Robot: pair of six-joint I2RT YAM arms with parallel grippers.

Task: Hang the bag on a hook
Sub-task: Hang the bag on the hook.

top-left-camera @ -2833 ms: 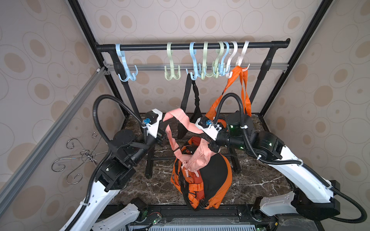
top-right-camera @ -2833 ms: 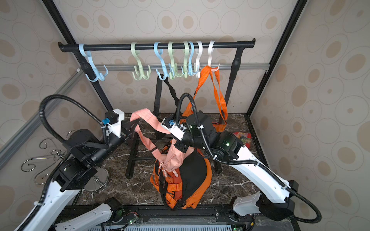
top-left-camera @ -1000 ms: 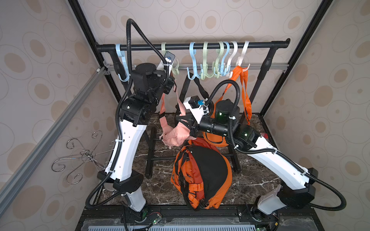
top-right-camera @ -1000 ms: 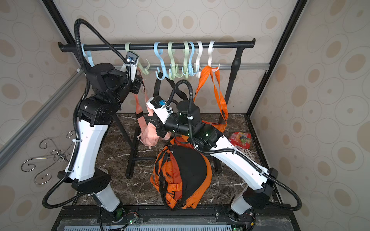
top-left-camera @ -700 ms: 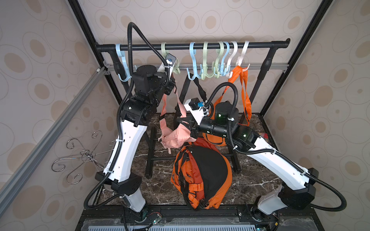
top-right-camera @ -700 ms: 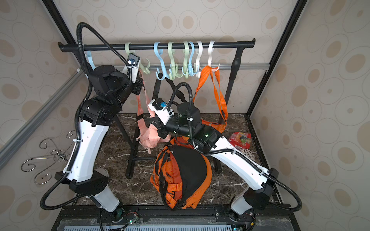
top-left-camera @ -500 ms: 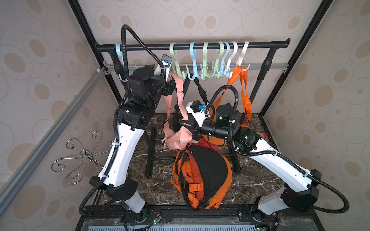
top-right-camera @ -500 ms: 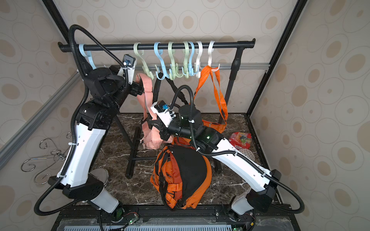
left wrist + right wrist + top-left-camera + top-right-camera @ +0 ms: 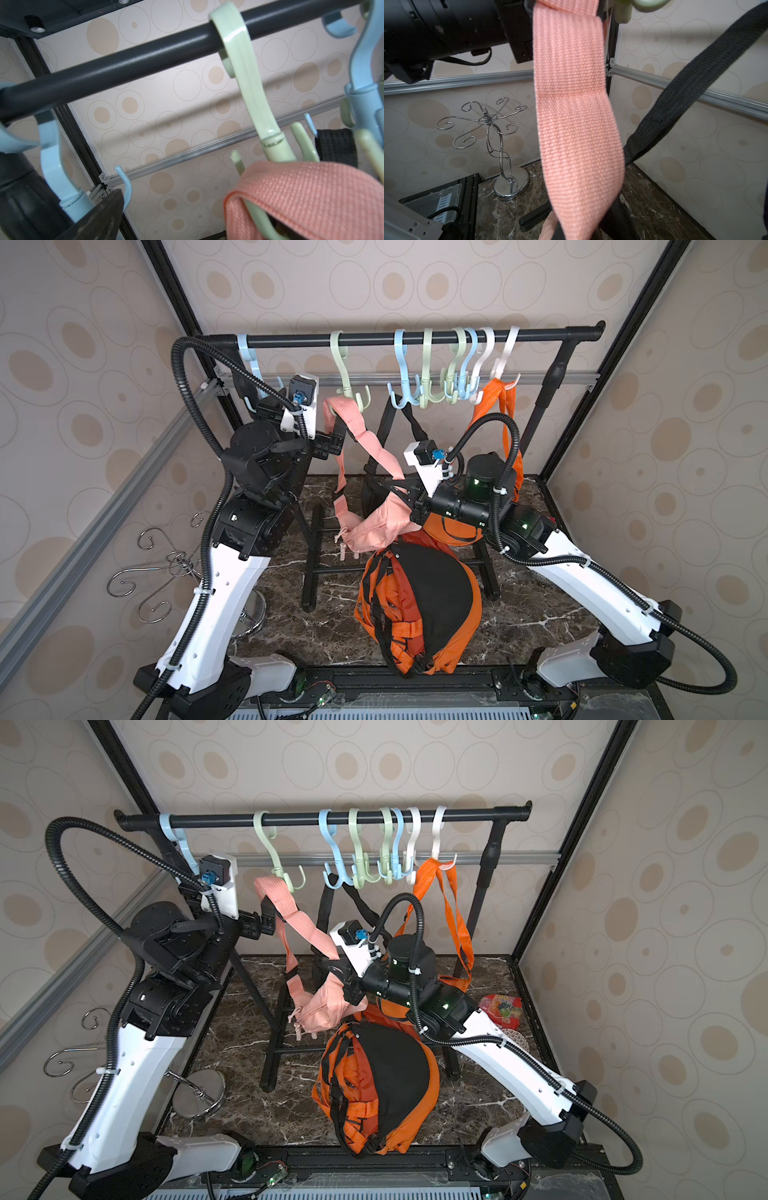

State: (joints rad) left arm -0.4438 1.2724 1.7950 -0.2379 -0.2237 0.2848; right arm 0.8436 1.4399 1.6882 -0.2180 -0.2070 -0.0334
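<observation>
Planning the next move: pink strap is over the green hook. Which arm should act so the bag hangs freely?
Right. The right pincer is shut on the pink bag, propping it; opening would likely let it hang. The left pincer is open beside the strap, holding nothing.

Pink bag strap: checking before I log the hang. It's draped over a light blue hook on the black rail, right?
Not light blue: the left wrist view shows the pink bag strap draped over a pale green hook on the black rail.
</observation>
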